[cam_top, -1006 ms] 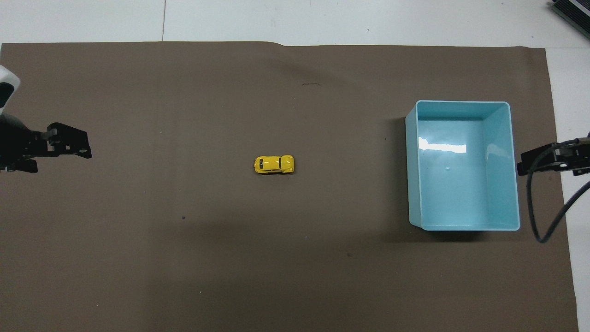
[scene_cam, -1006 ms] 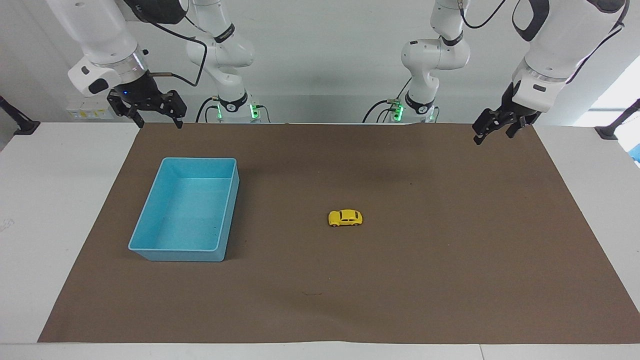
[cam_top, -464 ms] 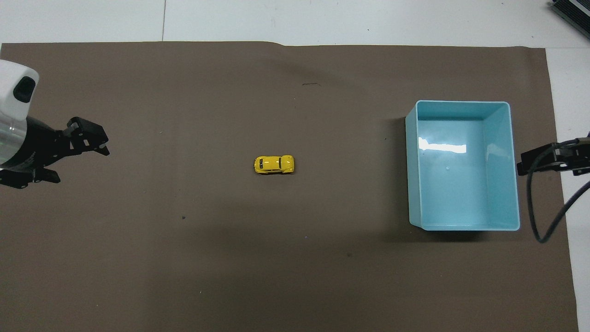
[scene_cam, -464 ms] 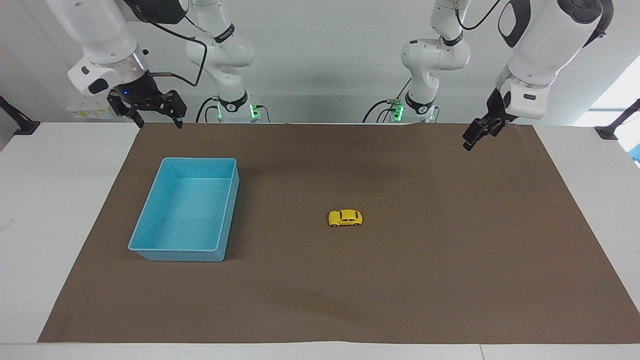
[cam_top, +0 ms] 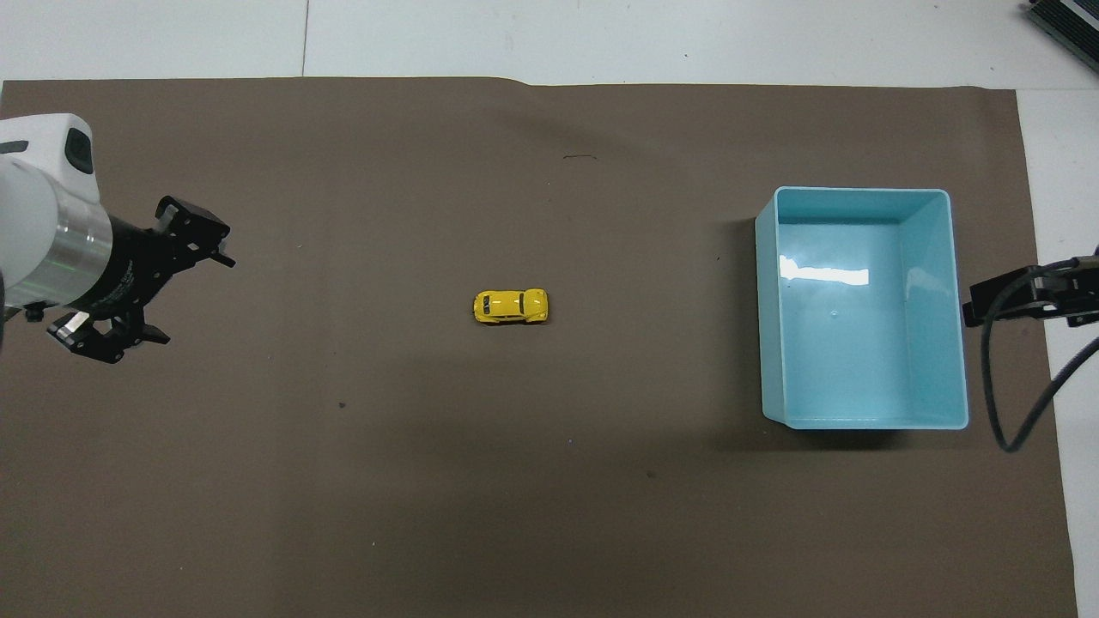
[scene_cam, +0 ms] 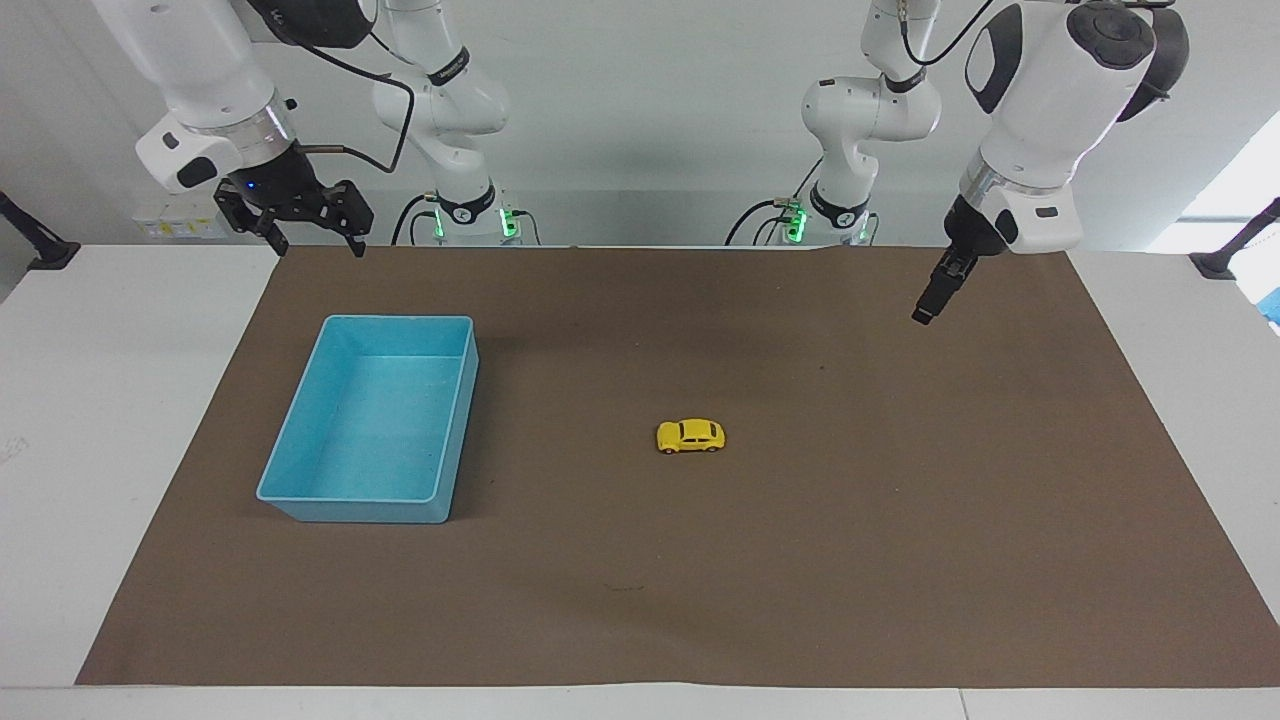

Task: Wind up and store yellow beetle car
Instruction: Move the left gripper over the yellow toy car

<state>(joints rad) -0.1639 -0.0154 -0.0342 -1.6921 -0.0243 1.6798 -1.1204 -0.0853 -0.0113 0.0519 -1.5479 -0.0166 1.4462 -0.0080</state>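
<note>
From across the table, the yellow beetle car [scene_cam: 691, 436] sits on its wheels near the middle of the brown mat [scene_cam: 900, 560], untouched. The blue bin [scene_cam: 372, 420] stands empty toward my right arm's end. My left gripper [scene_cam: 930, 298] hangs in the air over the mat at my left arm's end, pointing straight down. My right gripper [scene_cam: 303, 228] waits high in the air, fingers spread.

From above, my left gripper [cam_top: 153, 293] shows its fingers wide apart, holding nothing, well apart from the car [cam_top: 511, 305]. My right gripper [cam_top: 1000, 300] is high in the air, away from the bin's [cam_top: 960, 343] edge.

I judge the step to be the reach. Next I must come down over the car's narrow body and close gently.
</note>
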